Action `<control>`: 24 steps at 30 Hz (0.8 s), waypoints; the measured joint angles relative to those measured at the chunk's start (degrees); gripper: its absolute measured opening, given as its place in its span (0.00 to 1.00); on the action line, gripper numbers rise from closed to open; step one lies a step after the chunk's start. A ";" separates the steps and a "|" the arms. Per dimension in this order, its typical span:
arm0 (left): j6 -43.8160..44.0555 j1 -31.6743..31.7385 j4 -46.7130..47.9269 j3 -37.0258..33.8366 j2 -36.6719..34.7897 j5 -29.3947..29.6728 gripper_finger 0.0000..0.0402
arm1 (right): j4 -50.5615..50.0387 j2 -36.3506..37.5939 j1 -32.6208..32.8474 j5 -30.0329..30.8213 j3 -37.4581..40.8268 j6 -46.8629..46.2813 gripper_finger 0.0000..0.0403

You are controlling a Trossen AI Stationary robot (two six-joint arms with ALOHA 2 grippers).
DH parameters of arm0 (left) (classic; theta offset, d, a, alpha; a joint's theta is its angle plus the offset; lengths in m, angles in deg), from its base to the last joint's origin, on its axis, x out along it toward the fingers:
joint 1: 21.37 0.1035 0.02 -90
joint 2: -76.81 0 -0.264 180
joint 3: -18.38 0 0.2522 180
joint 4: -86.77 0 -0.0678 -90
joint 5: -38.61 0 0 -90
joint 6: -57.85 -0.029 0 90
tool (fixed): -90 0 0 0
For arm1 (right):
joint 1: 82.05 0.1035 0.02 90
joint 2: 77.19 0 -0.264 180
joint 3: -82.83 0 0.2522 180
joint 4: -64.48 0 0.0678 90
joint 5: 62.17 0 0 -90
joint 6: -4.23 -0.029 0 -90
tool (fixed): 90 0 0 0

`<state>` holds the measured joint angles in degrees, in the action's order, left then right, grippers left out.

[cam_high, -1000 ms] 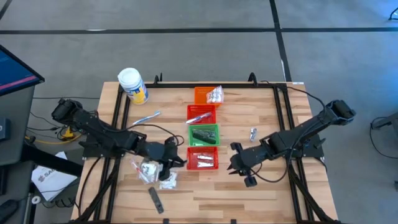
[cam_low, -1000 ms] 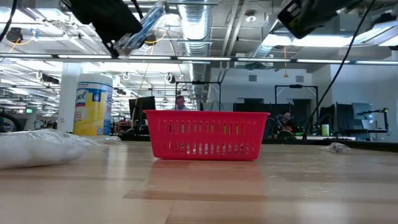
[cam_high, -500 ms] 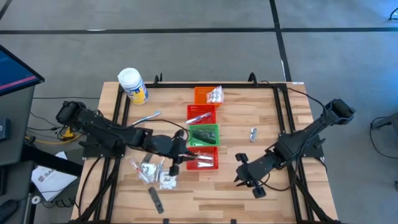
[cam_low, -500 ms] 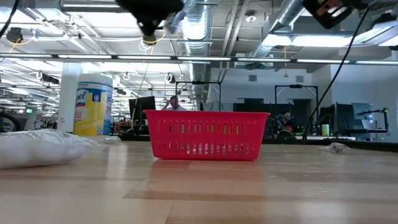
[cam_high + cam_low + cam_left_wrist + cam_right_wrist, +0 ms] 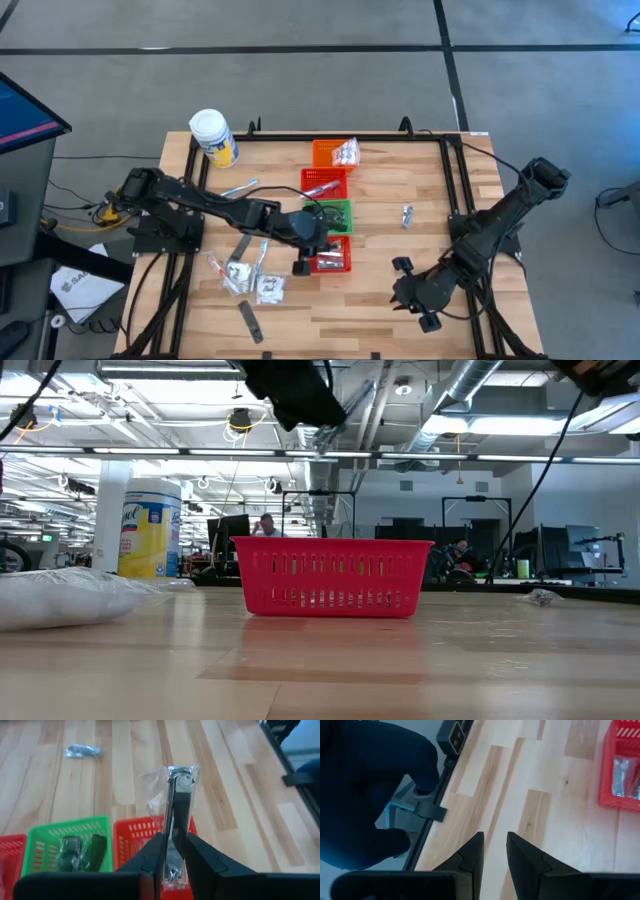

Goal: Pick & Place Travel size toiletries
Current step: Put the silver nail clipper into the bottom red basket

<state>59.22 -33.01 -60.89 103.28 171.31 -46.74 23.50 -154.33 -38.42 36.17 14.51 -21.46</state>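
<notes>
My left gripper (image 5: 308,250) hangs over the green basket (image 5: 340,208) and the near red basket (image 5: 336,262), shut on a slim silvery toiletry in a clear wrapper (image 5: 173,795). More travel size toiletries lie on the table: clear sachets (image 5: 243,277), a toothbrush (image 5: 237,188), a dark strip (image 5: 250,321) and a small silvery piece (image 5: 407,214). My right gripper (image 5: 413,297) hovers near the table's front right. Its fingers stand a little apart, with nothing between them (image 5: 494,851). My left gripper pinches the wrapped silvery item between its two fingers (image 5: 150,857) at its near end (image 5: 172,837). The fingers slant down toward the table's right and lie along the item. It sticks out past the fingertips, lifted clear above the baskets.
Four small baskets stand in a row down the table's middle, the orange one (image 5: 326,150) farthest, then a red one (image 5: 324,184). A large white jar with a yellow label (image 5: 213,137) stands at the far left. Wood, bare but for a small silvery piece, lies right of the baskets.
My left gripper has carried the wrapped item from above the sachets toward the table's right, to above the baskets, rising a little and rolling. My right gripper has swung toward the table's near right corner.
</notes>
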 joint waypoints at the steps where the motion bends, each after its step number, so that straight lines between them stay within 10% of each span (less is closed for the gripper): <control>1: -0.73 0.14 0.33 1.05 0.83 -0.02 0.14 | 0.00 0.00 0.52 0.65 -0.01 -0.34 0.19; 24: -5.73 0.70 25.84 19.94 22.14 0.39 0.14 | -0.68 -0.02 5.11 5.52 0.00 -4.82 0.19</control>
<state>53.49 -32.31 -35.05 123.23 193.45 -46.35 22.82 -154.35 -33.32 41.70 14.51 -26.29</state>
